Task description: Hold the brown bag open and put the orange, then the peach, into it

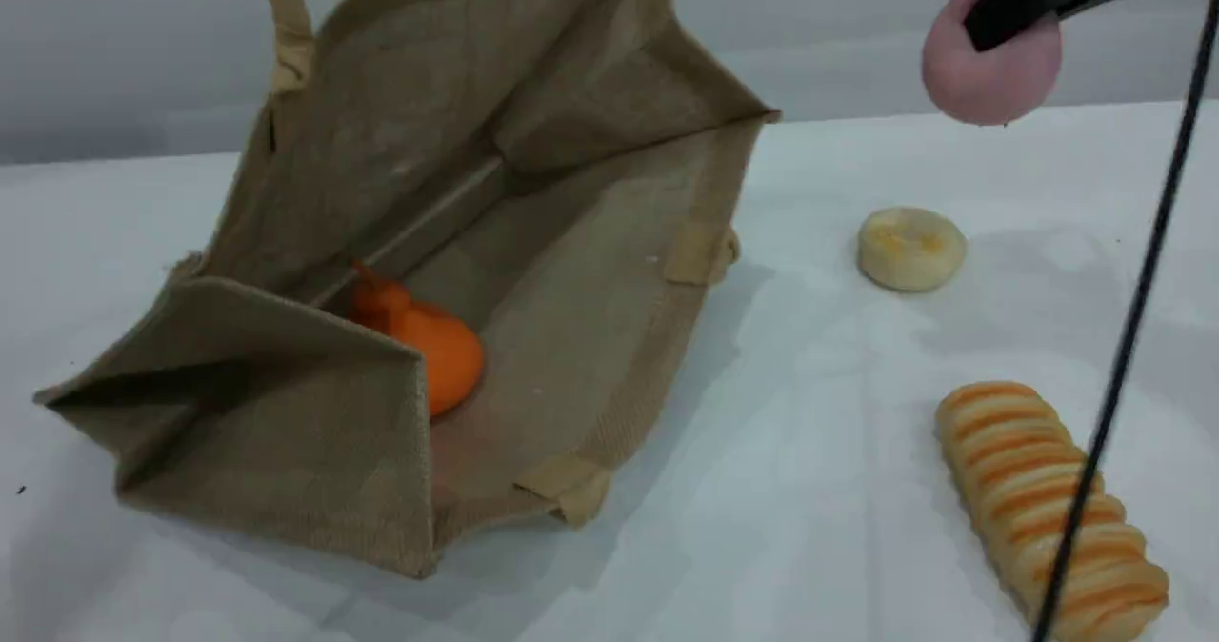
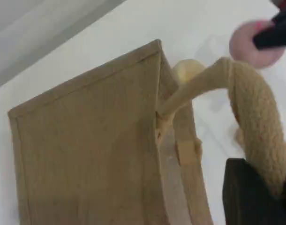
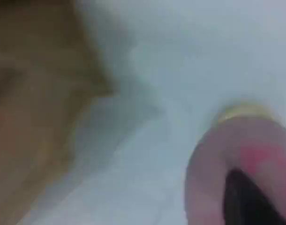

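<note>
holding: we see the right tool [image 1: 1000, 13] clenched on the peach [image 1: 995, 75], lifted clear of the bench [image 1: 838, 490]
right tool: dark fingers press onto the upper part of the peach; in the right wrist view one dark fingertip [image 3: 244, 199] lies against the pink skin, and that view is blurred
left tool: in the left wrist view we see a dark fingertip [image 2: 248, 194] at the lower edge with the bag handle [image 2: 255, 117] running down against it; the tool is clenched on that handle, holding it up
brown bag: the brown bag [image 1: 533, 242] lies tipped on the bench with its mouth wide open, below and to the side of the right tool; one handle rises out of the top of the scene view
orange: the orange [image 1: 429, 337] rests inside the bag, on the lower wall, partly hidden behind the folded side panel; it is well apart from both tools
peach: hanging in the right tool beside the bag's open mouth, outside the bag
pastry: a pale round flat pastry [image 1: 911, 248] sits on the bench almost under the right tool, apart from the bag
bread roll: a long roll with orange stripes [image 1: 1048, 504] lies on the bench, farther from the right tool than the pastry
cable: a thin dark cable [image 1: 1133, 318] crosses in front of the roll
</note>
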